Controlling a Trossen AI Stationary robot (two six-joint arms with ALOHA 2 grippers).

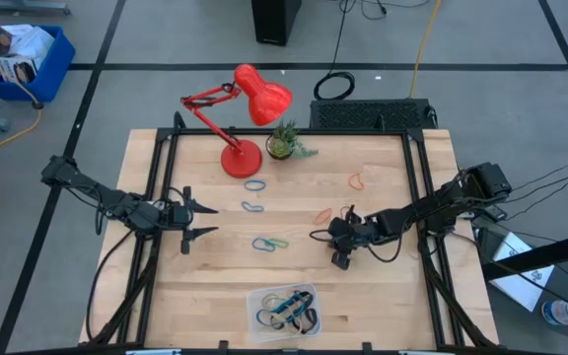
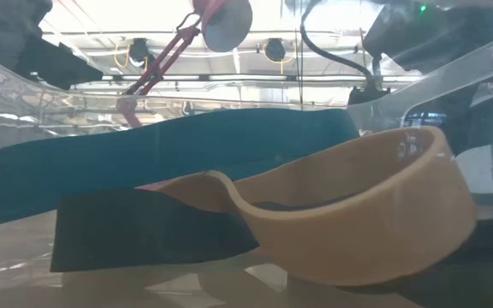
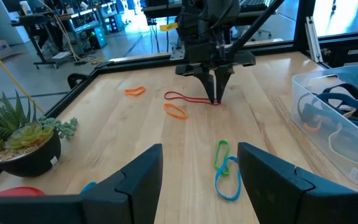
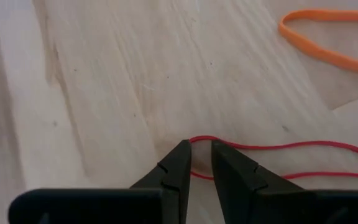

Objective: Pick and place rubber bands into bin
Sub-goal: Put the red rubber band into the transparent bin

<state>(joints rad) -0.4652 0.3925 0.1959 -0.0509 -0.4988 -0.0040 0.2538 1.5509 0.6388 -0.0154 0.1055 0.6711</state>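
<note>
— Right gripper (image 4: 196, 163)?
— Down on the table (image 1: 383, 296), fingers slightly apart at the end of a thin red rubber band (image 4: 278, 147), orange band (image 4: 328, 37) near it.
— Left gripper (image 1: 197, 219)?
— Hovering at the left side, fingers spread, holding nothing.
— Bin (image 1: 254, 300)?
— Front edge, several bands in it — blue-green pair (image 1: 269, 243) loose mid-table.

From table centre you have bare wood (image 1: 215, 271) toward 7 o'clock and around 5. The red desk lamp (image 1: 242, 108) and potted succulent (image 1: 284, 143) block 12 o'clock, the clear bin (image 1: 309, 293) sits at 6, and the black frame rails (image 1: 160, 187) wall off 3 and 9.
</note>
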